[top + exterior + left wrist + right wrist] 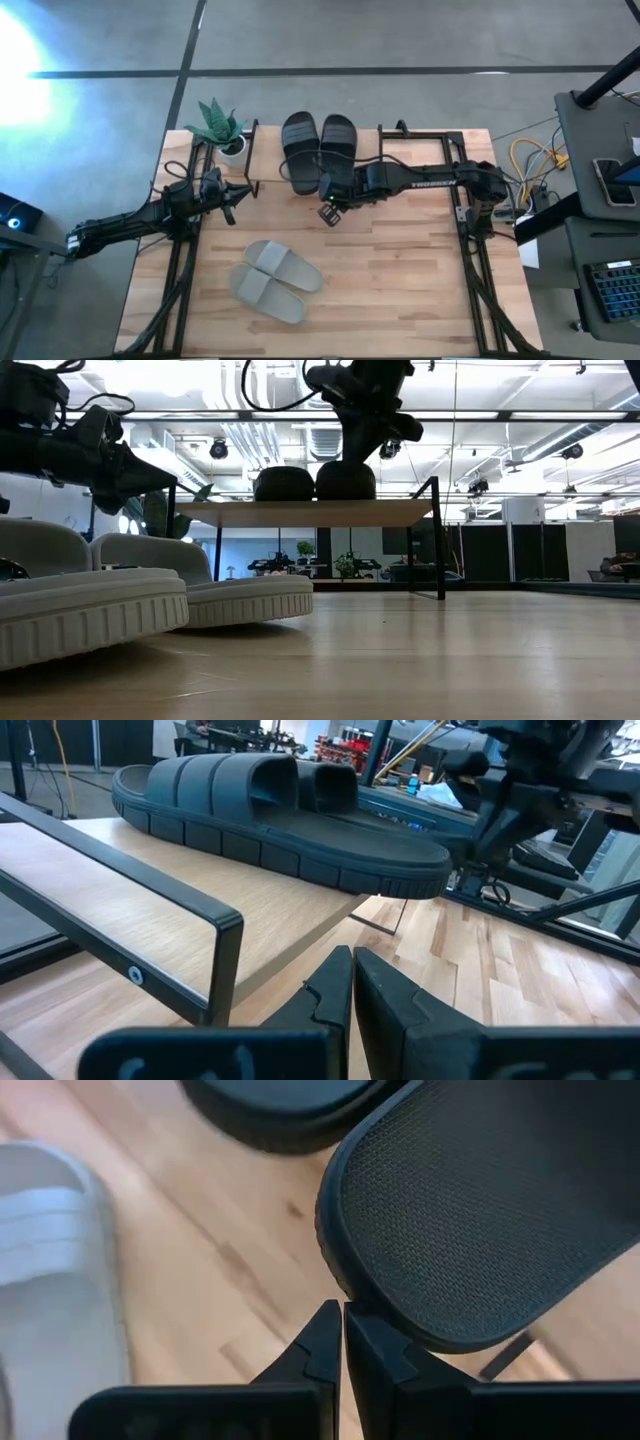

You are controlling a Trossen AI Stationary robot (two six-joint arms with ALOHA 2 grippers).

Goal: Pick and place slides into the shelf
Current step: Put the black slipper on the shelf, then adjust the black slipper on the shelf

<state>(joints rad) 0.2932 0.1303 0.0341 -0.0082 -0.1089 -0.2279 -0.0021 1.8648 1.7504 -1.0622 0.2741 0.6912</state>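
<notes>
Grey slides point(130, 595) remain unplaced on the table; black slides point(319, 148) are shelved point(310, 512). Right gripper point(331, 209), fingers together and empty, must be reopened over them.

- The shelf point(268, 187) stands at the far side of the table point(400, 290), left of the middle.
- Two slides point(318, 150) lie side by side on the shelf's top board, heels overhanging its near edge.
- Two more slides point(275, 280) lie together on the table, nearer the front, well apart from the shelf.
- A potted plant point(222, 130) stands at the shelf's left end.
- The right gripper point(330, 200) is at the heel of the right-hand shelf slide.
- The left gripper point(236, 194) is just left of the shelf.
</notes>
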